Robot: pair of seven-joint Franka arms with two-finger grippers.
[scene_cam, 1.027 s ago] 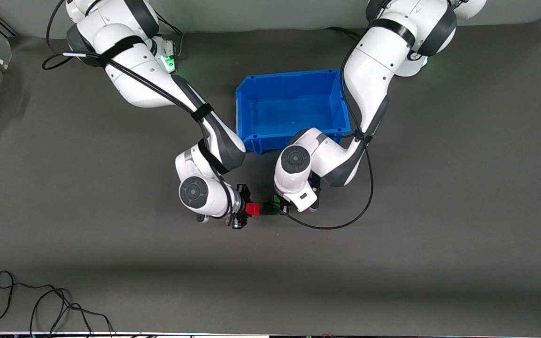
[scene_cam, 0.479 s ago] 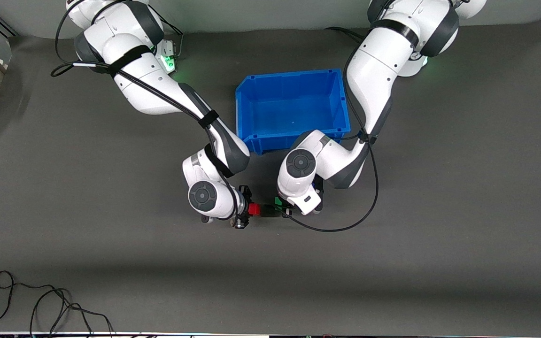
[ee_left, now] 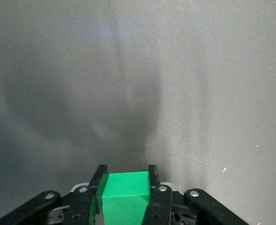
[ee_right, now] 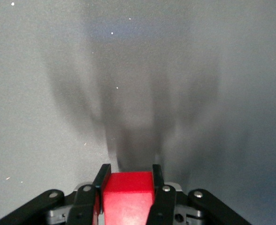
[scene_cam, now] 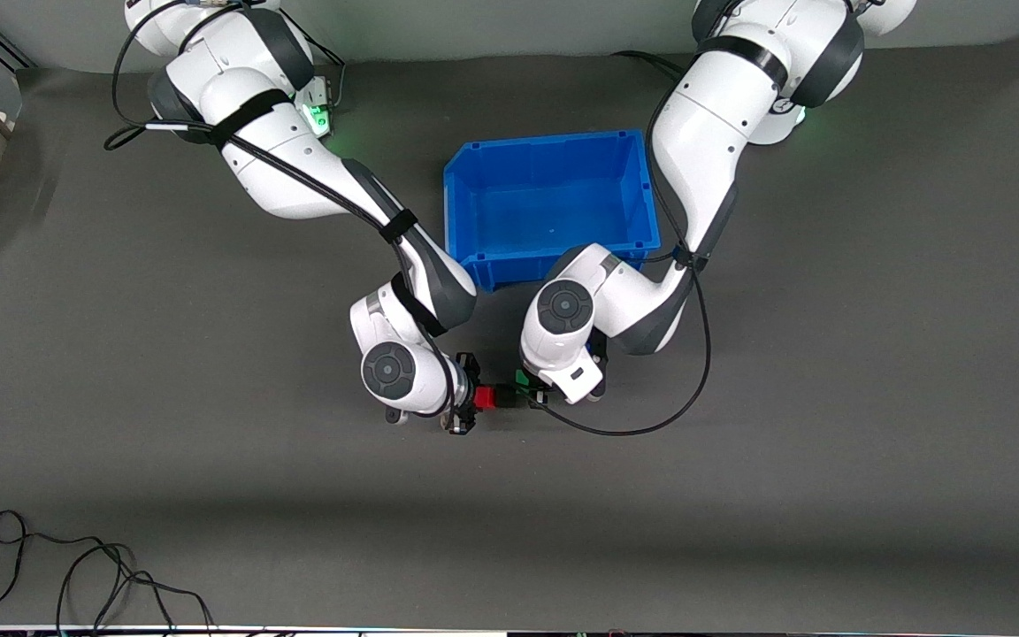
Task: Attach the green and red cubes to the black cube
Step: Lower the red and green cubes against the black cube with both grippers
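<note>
No brand, label or writing could be read on anything in view. The small matte black cube (scene_cam: pixel 506 395) was a plain dark block, hard to pick out against the grey mat (scene_cam: pixel 739 495), and it sat in a short row between the small bright red plastic cube (scene_cam: pixel 484 398) and the small bright green plastic cube (scene_cam: pixel 522 379), with both coloured cubes close against it; whether their faces actually met could not be told. This row was nearer to the front camera than the open blue plastic bin (scene_cam: pixel 461 212), about midway between the two arms' ends of the table. The right gripper (ee_right: pixel 128 180) had its two black fingers (ee_right: pixel 102 177) pinching the red cube (ee_right: pixel 127 197) on opposite faces, low over the mat. The left gripper (ee_left: pixel 126 178) likewise clamped the green cube (ee_left: pixel 125 197) between its black fingers (ee_left: pixel 154 177), just above the grey surface. A loose black cable (scene_cam: pixel 76 566) lay coiled on the mat toward the right arm's end, nearest the front camera.
</note>
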